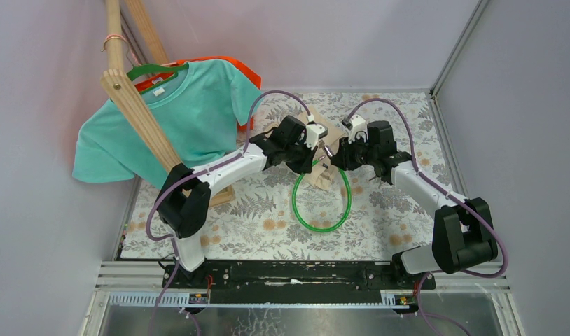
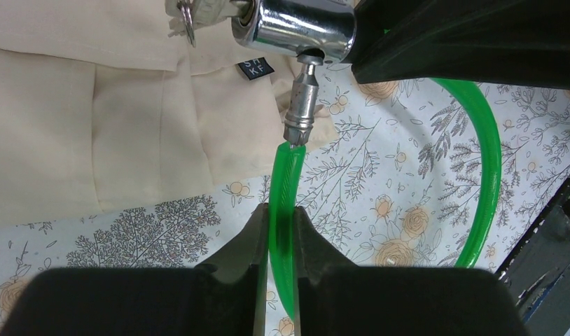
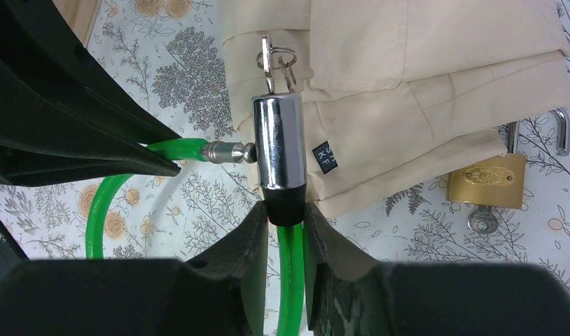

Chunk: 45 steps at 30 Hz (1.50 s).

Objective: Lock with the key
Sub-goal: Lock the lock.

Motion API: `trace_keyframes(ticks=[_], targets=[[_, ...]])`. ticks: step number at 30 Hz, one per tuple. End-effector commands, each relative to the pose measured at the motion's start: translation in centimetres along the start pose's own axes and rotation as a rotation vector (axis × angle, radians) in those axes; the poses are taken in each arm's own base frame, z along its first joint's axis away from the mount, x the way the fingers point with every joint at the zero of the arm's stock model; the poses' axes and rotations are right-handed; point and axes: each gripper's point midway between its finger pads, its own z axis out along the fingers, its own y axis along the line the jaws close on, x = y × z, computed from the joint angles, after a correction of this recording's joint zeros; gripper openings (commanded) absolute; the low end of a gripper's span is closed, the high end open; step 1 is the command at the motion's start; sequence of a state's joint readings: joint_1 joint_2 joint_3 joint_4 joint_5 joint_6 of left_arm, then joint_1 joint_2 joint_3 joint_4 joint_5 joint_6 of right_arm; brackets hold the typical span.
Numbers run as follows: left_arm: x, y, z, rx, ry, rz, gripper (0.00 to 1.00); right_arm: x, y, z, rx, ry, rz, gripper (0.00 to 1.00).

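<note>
A green cable lock (image 1: 323, 210) loops on the floral table. My left gripper (image 2: 281, 210) is shut on the green cable (image 2: 286, 189) just behind its metal pin (image 2: 302, 105). The pin's tip touches the side hole of the chrome lock cylinder (image 2: 296, 28). My right gripper (image 3: 285, 213) is shut on the cylinder's black collar (image 3: 283, 203), holding the chrome cylinder (image 3: 276, 140) upright in its view. A key on a ring (image 3: 274, 59) sticks in the cylinder's far end.
A folded beige cloth (image 3: 408, 77) lies under the lock. A brass padlock (image 3: 487, 178) with a key lies beside it. A teal shirt (image 1: 177, 115) hangs on a wooden rack (image 1: 138, 105) at the left. Walls enclose the table.
</note>
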State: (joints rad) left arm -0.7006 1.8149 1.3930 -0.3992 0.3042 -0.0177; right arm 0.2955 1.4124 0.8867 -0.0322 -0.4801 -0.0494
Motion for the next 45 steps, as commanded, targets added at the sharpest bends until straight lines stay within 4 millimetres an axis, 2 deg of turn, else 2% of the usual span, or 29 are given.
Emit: trace_keyframes(ticks=[1, 14, 25, 30, 37, 45], targets=[[-1.6, -1.1, 0.3, 0.026, -0.036, 0.001, 0.0, -3.5, 1.3, -0.6, -0.027, -0.103, -0.065, 0.0], [-1.8, -1.3, 0.7, 0.025, -0.018, -0.043, 0.0, -3.3, 1.4, -0.4, 0.018, -0.096, -0.135, 0.0], [-4.1, -2.4, -0.5, 0.079, -0.079, -0.137, 0.0, -3.0, 0.8, -0.3, 0.08, -0.096, -0.209, 0.0], [-5.1, -2.6, -0.6, 0.166, -0.097, -0.233, 0.0, -2.6, 0.9, 0.0, 0.08, -0.087, -0.244, 0.0], [-5.7, -1.5, -0.8, 0.209, -0.129, -0.282, 0.0, -2.2, 1.7, -0.1, 0.025, -0.098, -0.287, 0.0], [-5.4, -0.9, 0.3, 0.203, -0.135, -0.275, 0.0, -1.8, 3.8, -0.1, -0.094, -0.098, -0.285, 0.0]])
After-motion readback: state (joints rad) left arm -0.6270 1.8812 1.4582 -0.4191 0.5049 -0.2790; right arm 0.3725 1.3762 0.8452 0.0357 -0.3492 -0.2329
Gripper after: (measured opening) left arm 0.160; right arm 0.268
